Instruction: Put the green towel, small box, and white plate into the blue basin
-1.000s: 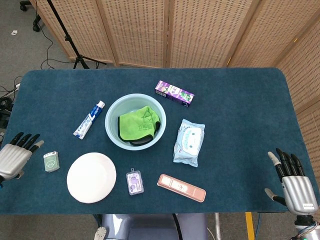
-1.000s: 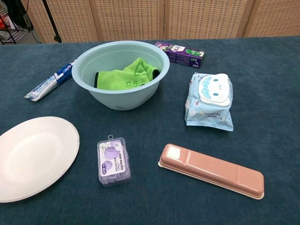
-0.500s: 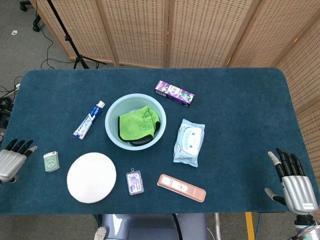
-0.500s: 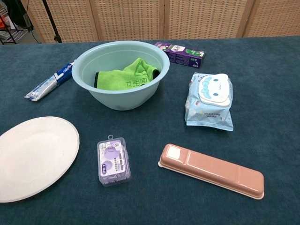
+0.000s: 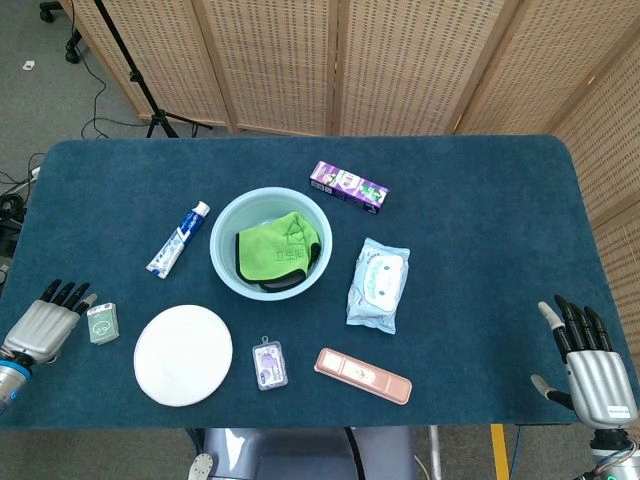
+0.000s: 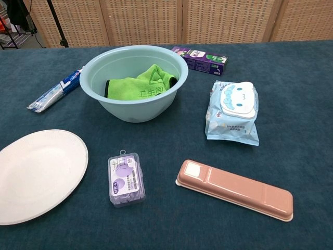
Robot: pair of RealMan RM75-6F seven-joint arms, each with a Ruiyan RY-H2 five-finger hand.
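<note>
Green towel (image 5: 280, 250) sits bunched inside the blue basin (image 5: 226, 232), near the table's (image 5: 480, 190) centre, so that part looks done. White plate (image 5: 183, 354) lies flat near the front edge, left of centre, not in the basin yet. Small box (image 5: 102, 323), pale green, lies flat near the front-left corner, just left of the plate.

Left hand (image 5: 48, 322) hovers at the left edge, fingers apart & holding nothing, fingertips just beside the small box; prob. lined up for a grab there since it's the nearest item. Can't tell if it touches the box. Right hand (image 5: 588, 360) is off the front-right corner, fingers spread, empty, well apart from everything; looks parked.

Other stuff: toothpaste tube (image 5: 179, 238) left of basin, purple carton (image 5: 348, 186) behind it, wet-wipes pack (image 5: 378, 284) to its right, purple floss case (image 5: 269, 363) & pink case (image 5: 363, 375) along the front edge. Chest view shows neither hand.
</note>
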